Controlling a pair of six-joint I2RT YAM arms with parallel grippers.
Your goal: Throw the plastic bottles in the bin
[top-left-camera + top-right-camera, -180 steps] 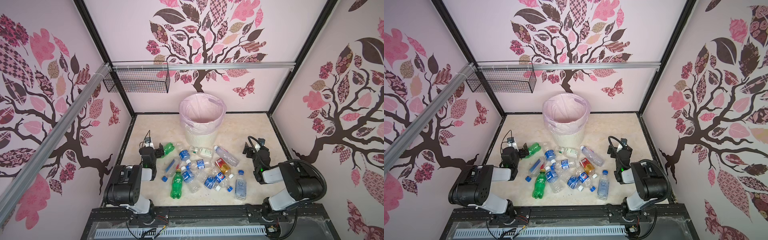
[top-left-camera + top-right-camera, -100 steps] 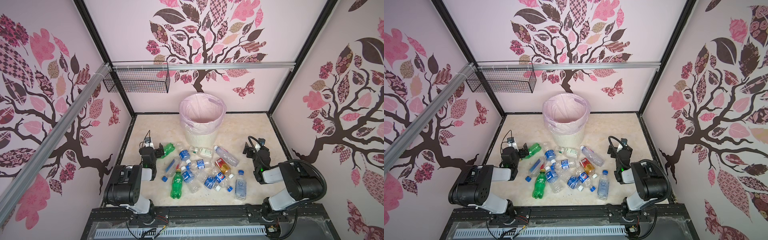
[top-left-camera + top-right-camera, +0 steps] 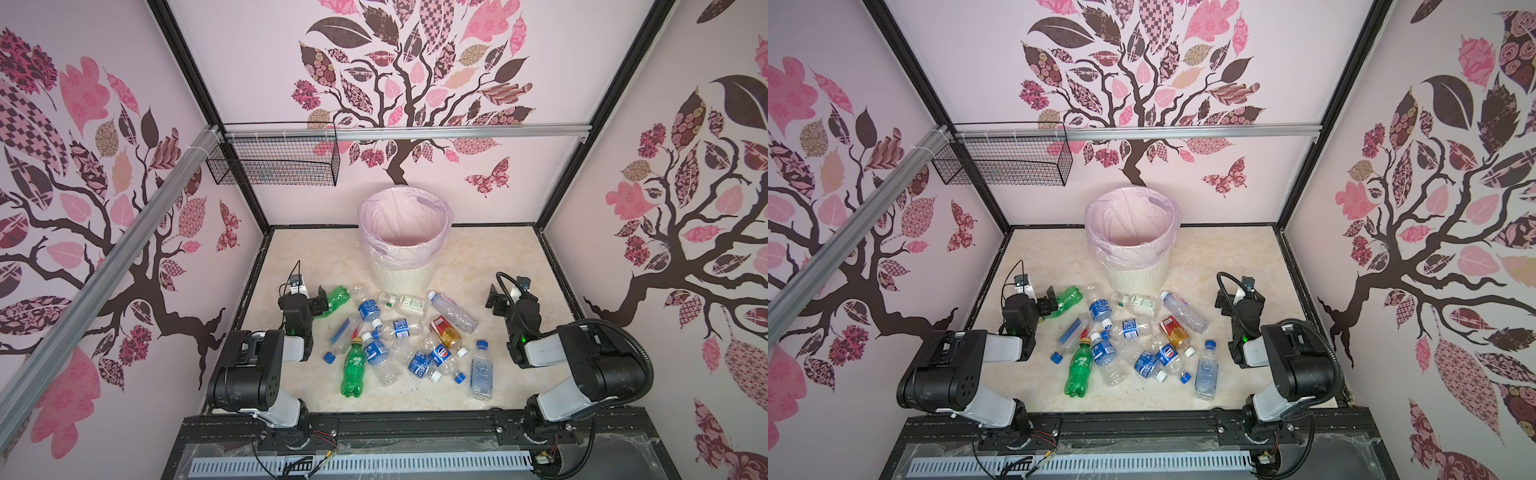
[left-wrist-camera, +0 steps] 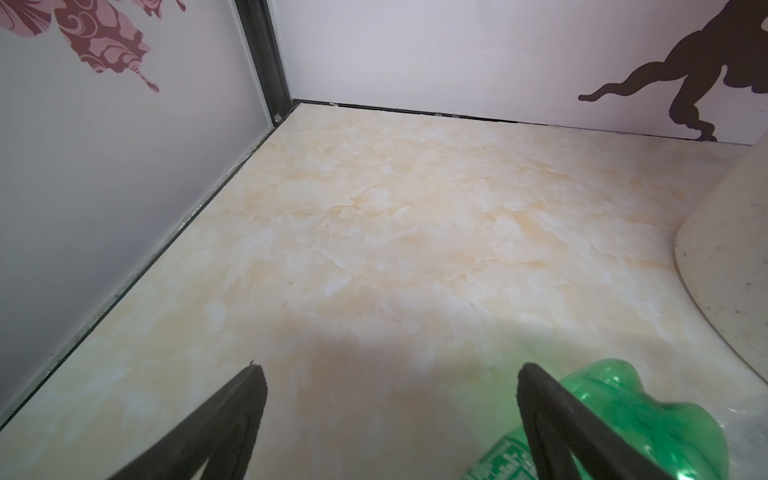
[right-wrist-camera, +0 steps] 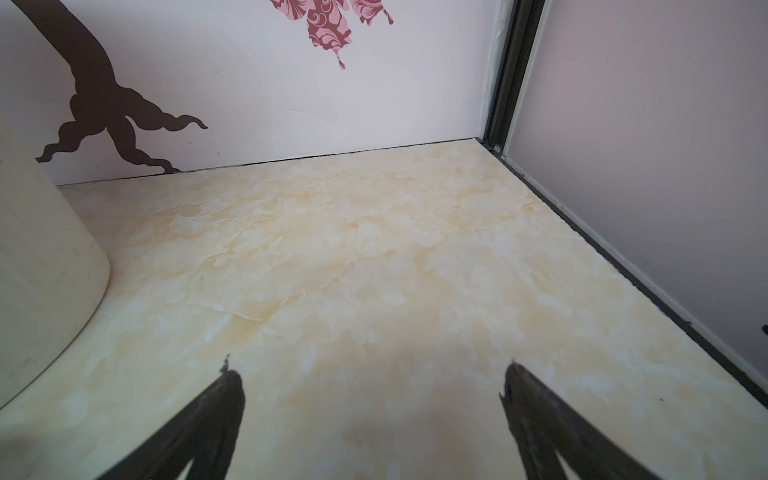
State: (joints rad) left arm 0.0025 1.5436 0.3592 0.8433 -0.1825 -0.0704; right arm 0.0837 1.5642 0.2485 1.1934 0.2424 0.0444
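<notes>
The bin (image 3: 401, 279), cream with a pink bag liner, stands at the back centre in both top views (image 3: 1136, 279). Several plastic bottles lie scattered in front of it: a green one (image 3: 353, 370), an orange-red one (image 3: 445, 331) and clear ones with blue labels (image 3: 481, 372). My left gripper (image 3: 318, 300) (image 4: 388, 370) is open and low over the floor. A crushed green bottle (image 4: 623, 399) (image 3: 340, 294) lies against the outside of one finger, not between the jaws. My right gripper (image 3: 496, 297) (image 5: 370, 368) is open over bare floor, right of the pile.
A black wire mesh basket (image 3: 274, 164) hangs on the back left wall under an aluminium rail (image 3: 457, 132). A blue cap (image 3: 328, 356) sits on a clear bottle at the pile's left edge. Walls close off left, right and back. The bin's base (image 4: 727, 270) (image 5: 41, 257) shows in both wrist views.
</notes>
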